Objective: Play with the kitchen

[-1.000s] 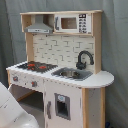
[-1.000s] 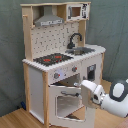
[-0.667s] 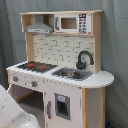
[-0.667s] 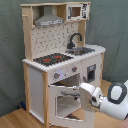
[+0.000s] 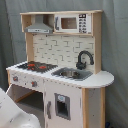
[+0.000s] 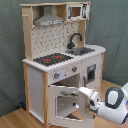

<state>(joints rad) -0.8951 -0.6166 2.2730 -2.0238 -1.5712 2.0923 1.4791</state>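
1. The kitchen [image 6: 60,60] is stood against a grey curtain [image 5: 115,45].
2. Its oven door [image 6: 67,102] is swung open, likely for play.
3. The gripper [image 6: 84,96] is held at the door; its fingers cannot be told.

No legible text, labels or numbers anywhere.
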